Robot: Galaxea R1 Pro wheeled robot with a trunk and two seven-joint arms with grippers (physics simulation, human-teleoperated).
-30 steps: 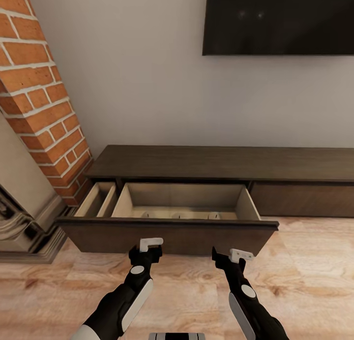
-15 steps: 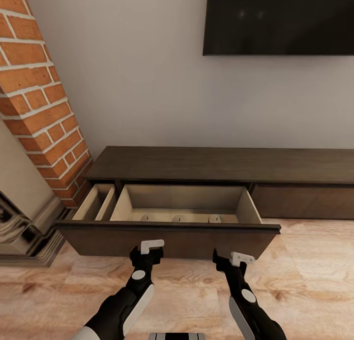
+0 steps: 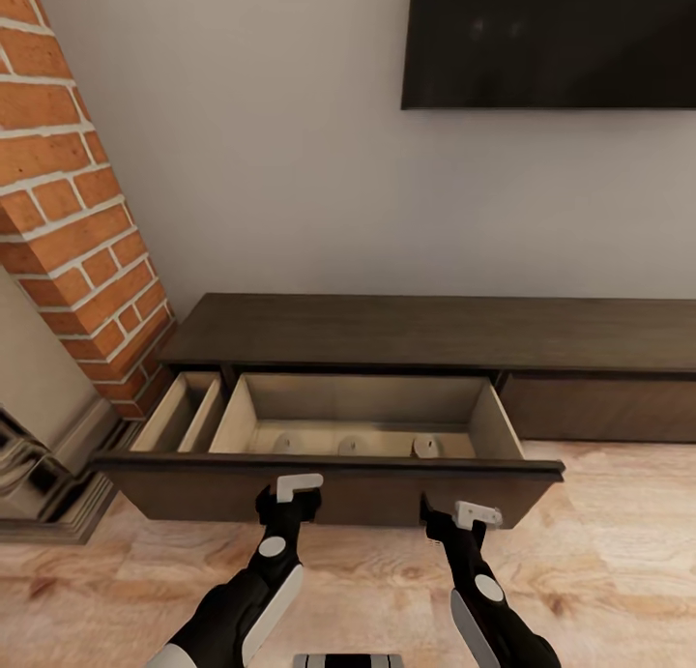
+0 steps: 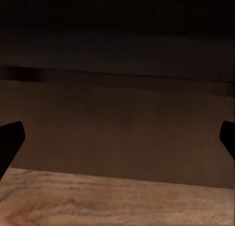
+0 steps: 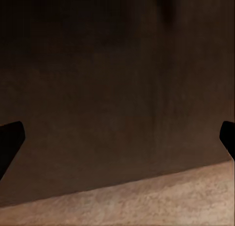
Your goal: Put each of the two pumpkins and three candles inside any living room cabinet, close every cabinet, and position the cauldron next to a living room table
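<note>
Cabinet (image 3: pixel 435 330) drawer (image 3: pixel 329 479) stood pulled out, three candles (image 3: pixel 352 446) along its front edge inside. Left gripper (image 3: pixel 290 499) and right gripper (image 3: pixel 454 518) hung before the drawer front, jaws spread, empty. Closing step judged next: push front in squarely.

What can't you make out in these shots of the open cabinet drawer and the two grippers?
- Candles: head view, three tops show in the drawer; the drawer front hides their lower parts.
- Near floor of the drawer: head view, hidden by that front, so pumpkins there cannot be ruled in or out.
- Cabinet: head view, its right end is cut off by the picture's edge.
- Left gripper and right gripper: wrist views, fingertips at the side edges, dark blurred drawer front ahead; contact cannot be told.
</note>
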